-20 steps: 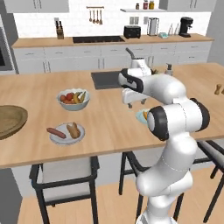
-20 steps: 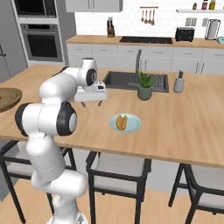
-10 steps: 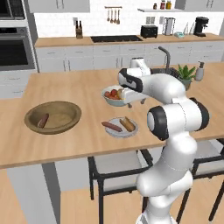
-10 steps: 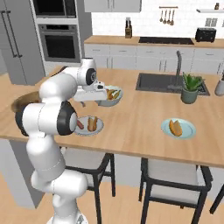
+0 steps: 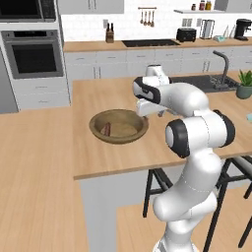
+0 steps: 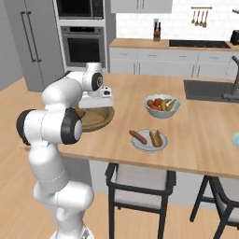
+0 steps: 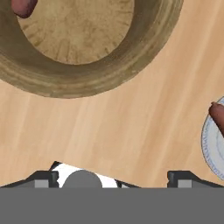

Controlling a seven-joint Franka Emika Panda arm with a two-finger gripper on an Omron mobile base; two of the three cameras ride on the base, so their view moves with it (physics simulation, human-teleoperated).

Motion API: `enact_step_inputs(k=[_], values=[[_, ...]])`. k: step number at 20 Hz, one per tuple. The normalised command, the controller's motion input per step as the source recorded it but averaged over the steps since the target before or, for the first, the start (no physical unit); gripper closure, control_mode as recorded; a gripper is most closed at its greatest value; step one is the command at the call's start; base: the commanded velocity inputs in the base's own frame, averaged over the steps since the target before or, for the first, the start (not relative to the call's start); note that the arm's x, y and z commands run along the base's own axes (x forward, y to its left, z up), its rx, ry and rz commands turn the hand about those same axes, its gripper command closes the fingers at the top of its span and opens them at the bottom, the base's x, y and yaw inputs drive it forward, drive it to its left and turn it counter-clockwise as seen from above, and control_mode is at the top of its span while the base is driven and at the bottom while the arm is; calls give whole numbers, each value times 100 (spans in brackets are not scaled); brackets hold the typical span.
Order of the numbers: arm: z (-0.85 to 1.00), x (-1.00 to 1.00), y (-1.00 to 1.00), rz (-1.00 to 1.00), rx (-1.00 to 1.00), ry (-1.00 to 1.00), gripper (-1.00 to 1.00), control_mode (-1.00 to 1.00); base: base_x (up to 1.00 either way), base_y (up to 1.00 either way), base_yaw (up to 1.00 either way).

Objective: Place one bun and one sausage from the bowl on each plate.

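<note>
The brown wooden bowl (image 5: 118, 140) sits on the island counter with one sausage (image 5: 106, 129) lying in it. In the hand view its rim (image 7: 87, 83) fills the top and that sausage (image 7: 22, 6) shows at the top left. My gripper (image 5: 150, 109) hangs open and empty over bare counter just right of the bowl (image 6: 100, 120). The pale grey-white plate (image 6: 145, 144) carries a sausage (image 6: 137, 137) and a bun (image 6: 156, 137). Its edge (image 7: 212, 148) shows at the right of the hand view. A sliver of the light blue plate (image 6: 235, 139) appears at the far right.
A pale bowl of colourful fruit (image 6: 162, 106) stands behind the grey-white plate. The sink and faucet (image 5: 221, 69) and a potted plant (image 5: 244, 83) lie further right. Stools (image 6: 140, 186) stand under the counter's near edge. An oven wall (image 5: 32, 59) is at the left.
The whole picture has shifted: the base has driven left along the island, bringing the wooden bowl under the arm. The gripper has stayed open and empty.
</note>
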Motion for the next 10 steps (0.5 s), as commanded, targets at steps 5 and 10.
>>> enact_step_inputs(k=[5, 10], values=[[24, 2, 83, -2, -3, -3, -100, -100, 0, 0, 0], [-41, 12, 57, -13, 16, -29, -100, -100, 0, 0, 0]])
